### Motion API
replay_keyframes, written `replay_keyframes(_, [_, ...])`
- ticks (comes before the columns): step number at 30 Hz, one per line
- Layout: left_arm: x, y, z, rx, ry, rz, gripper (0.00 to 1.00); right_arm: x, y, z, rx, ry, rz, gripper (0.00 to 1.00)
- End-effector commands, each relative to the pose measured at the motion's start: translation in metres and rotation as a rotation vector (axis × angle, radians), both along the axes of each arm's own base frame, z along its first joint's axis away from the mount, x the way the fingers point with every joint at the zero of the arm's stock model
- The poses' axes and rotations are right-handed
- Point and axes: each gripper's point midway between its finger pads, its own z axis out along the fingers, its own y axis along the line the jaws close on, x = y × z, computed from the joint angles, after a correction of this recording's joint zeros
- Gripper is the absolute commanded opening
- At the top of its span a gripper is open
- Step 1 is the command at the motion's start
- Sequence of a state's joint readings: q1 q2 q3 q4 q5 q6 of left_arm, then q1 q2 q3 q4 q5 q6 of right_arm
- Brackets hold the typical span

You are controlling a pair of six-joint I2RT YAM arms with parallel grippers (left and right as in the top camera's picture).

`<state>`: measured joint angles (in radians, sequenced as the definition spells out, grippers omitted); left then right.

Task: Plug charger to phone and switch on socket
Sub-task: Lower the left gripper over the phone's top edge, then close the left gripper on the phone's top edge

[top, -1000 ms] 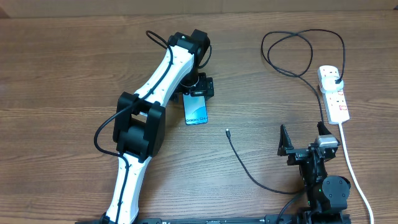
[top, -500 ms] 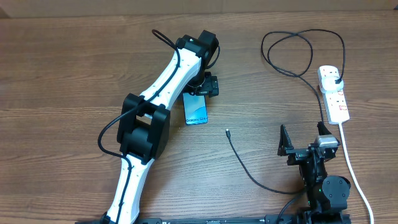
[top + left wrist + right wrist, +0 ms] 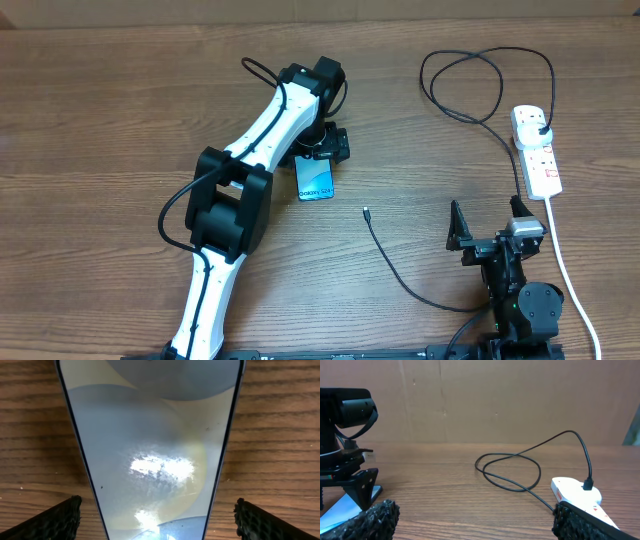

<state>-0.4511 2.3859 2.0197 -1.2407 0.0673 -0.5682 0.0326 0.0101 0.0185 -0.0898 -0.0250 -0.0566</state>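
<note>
My left arm has nudged slightly over the phone (image 3: pixel 316 180), which has stayed put near table centre. My left gripper (image 3: pixel 322 150) straddles its twelve o'clock end, jaws wide. My right gripper (image 3: pixel 488 222) waits at five o'clock, jaws wide and empty. I judge I'm lining up to grip the phone. Next I must pinch the charger (image 3: pixel 368 215) by its tip, at the phone's four o'clock.

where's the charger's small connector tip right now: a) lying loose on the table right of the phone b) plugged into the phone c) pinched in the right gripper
a: the connector tip rests on bare wood, apart from the phone and from the open right gripper.
</note>
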Motion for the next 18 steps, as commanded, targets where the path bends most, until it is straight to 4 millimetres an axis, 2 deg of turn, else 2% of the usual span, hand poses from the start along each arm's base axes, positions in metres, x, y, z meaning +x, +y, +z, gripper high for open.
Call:
replay_keyframes(1, [0.006,0.005,0.014,0.014,-0.046,-0.014,1.00,0.000,-0.001,-0.002,-0.001,-0.002,-0.005,1.00])
replay_keyframes(8, [0.008,0.007,0.008,0.026,-0.058,-0.028,1.00,0.000,-0.001,-0.002,0.000,-0.002,-0.005,1.00])
replay_keyframes(14, [0.003,0.009,-0.005,0.030,-0.046,-0.028,1.00,0.000,-0.001,-0.002,-0.001,-0.002,-0.005,1.00])
replay_keyframes(18, [0.004,0.004,-0.007,0.002,-0.048,-0.027,1.00,0.000,-0.001,-0.002,-0.001,-0.002,-0.005,1.00])
